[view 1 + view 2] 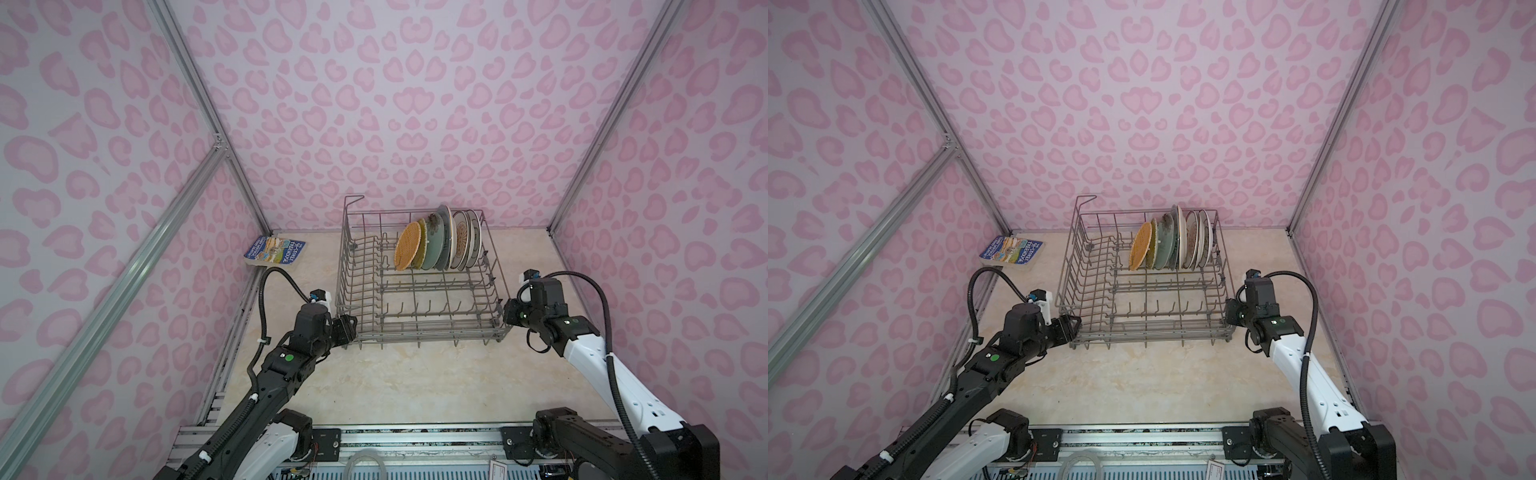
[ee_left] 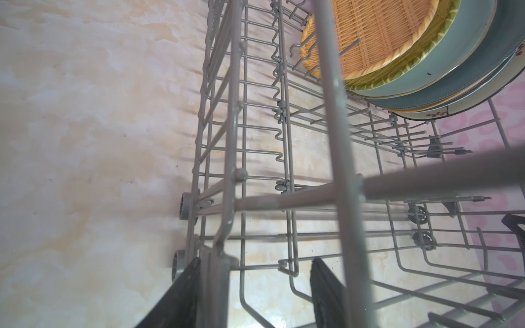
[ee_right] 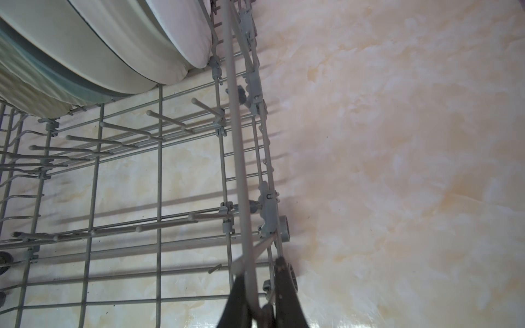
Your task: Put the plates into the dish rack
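Marbled tabletop (image 1: 415,374) carries 1 dish rack (image 1: 415,323) and 1 book (image 1: 276,251).

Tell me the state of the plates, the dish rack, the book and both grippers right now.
plates: standing on edge, packed in the rack's far right row.
dish rack: upright, near rows unfilled.
book: closed, lying flat, cover up.
left gripper: jaws apart astride the rack's near left corner; grip unclear.
right gripper: shut on the rack's near right rim wire.

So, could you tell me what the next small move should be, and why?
Probably open both grippers to let go of the dish rack's near corners and back away: the left jaws only straddle the wires at one, while the right gripper is shut on the other near corner, and the plates stand racked.
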